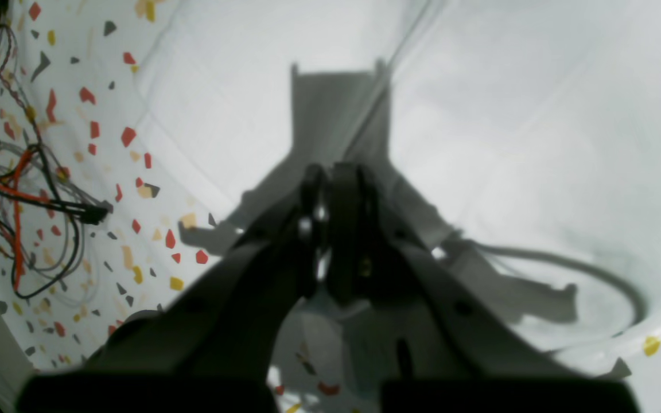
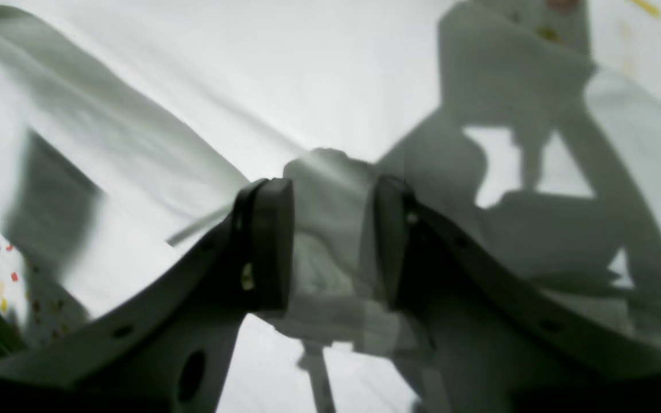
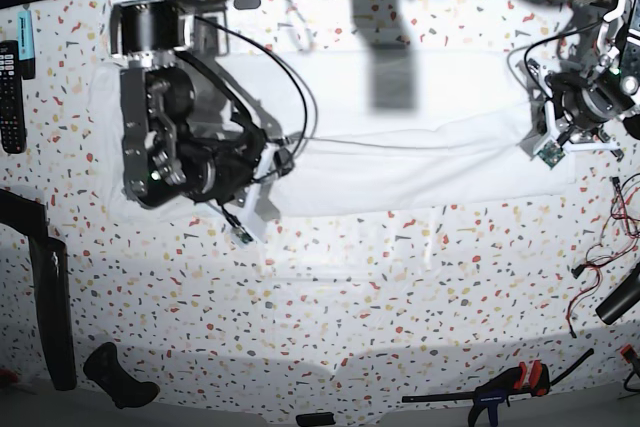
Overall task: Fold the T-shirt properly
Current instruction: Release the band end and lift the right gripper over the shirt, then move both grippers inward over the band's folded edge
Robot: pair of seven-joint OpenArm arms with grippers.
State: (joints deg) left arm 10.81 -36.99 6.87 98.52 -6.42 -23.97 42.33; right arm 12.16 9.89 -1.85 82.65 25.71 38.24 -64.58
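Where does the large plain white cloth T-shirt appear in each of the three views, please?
Left wrist: the large plain white cloth T-shirt fills the upper right.
Right wrist: it fills nearly the whole frame.
Base: it lies as a wide band across the upper middle.
Shared landmark: the speckled terrazzo-pattern tabletop.

No text or label can be read.

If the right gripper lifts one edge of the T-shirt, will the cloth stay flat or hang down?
It will probably hang down: the T-shirt looks thin and soft, with creases and a folded ridge. It likely weighs little, so one edge should lift easily. On the smooth table the rest may drag along rather than stay in place.
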